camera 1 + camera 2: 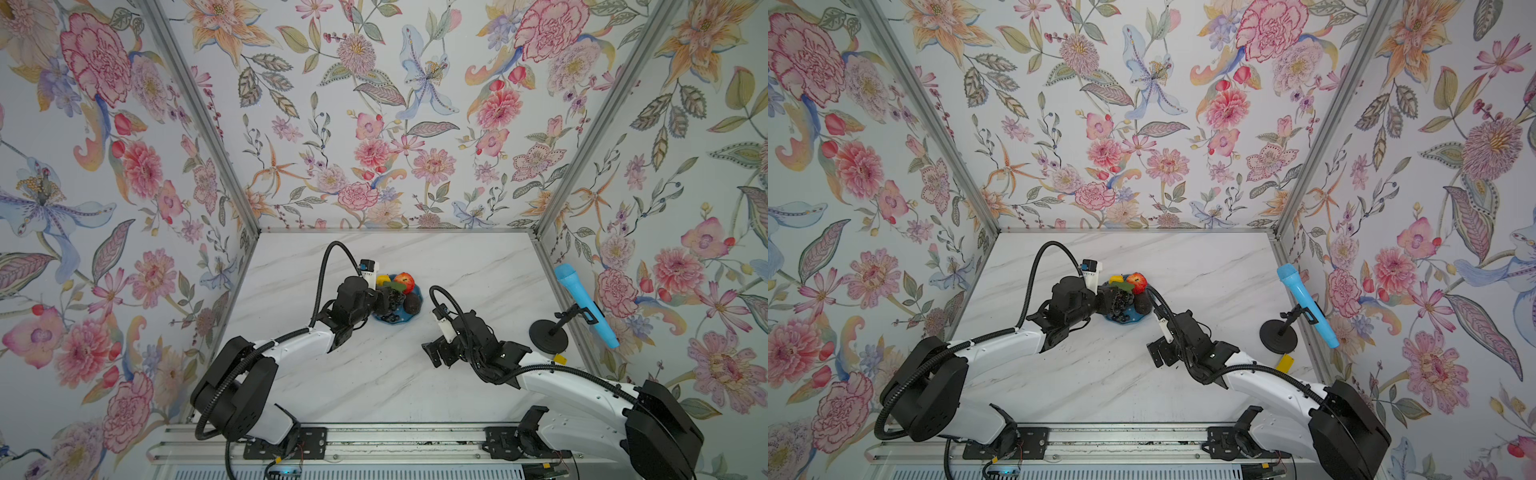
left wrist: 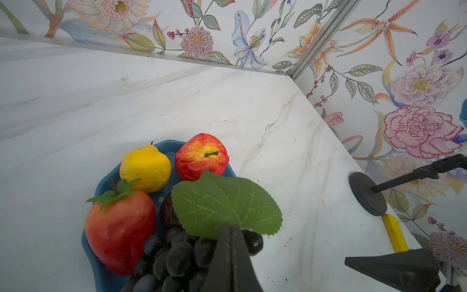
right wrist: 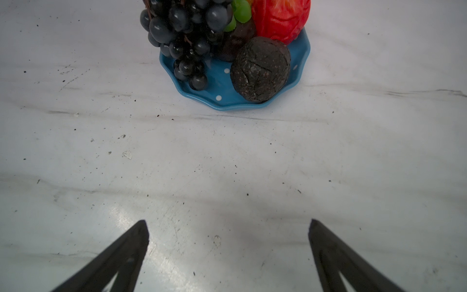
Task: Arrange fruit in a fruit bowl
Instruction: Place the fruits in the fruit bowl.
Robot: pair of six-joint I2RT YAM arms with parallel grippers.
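Observation:
The blue polka-dot fruit bowl (image 1: 400, 321) (image 1: 1130, 321) (image 3: 222, 102) sits mid-table. It holds a red-yellow apple (image 2: 202, 156) (image 1: 405, 281), a small yellow fruit (image 2: 145, 169), a red strawberry (image 2: 118, 227), a round dark brown-purple fruit (image 2: 168, 212) and a blackish avocado (image 3: 260, 68) (image 1: 412, 303). The dark grape bunch (image 2: 174, 255) (image 3: 182, 25) stands upright, its lower grapes in the bowl. My left gripper (image 2: 232, 227) (image 1: 380, 296) is shut on its stem, just under the green leaf (image 2: 225, 202). My right gripper (image 3: 228, 222) (image 1: 432, 353) is open and holds nothing, low over bare table in front of the bowl.
A light-blue toy microphone (image 1: 586, 303) leans on a black round-based stand (image 1: 547, 336) (image 2: 367, 193) by the right wall. A yellow block (image 1: 560, 358) (image 2: 395, 235) lies next to the base. Floral walls close in the marble table (image 1: 374, 386) on three sides.

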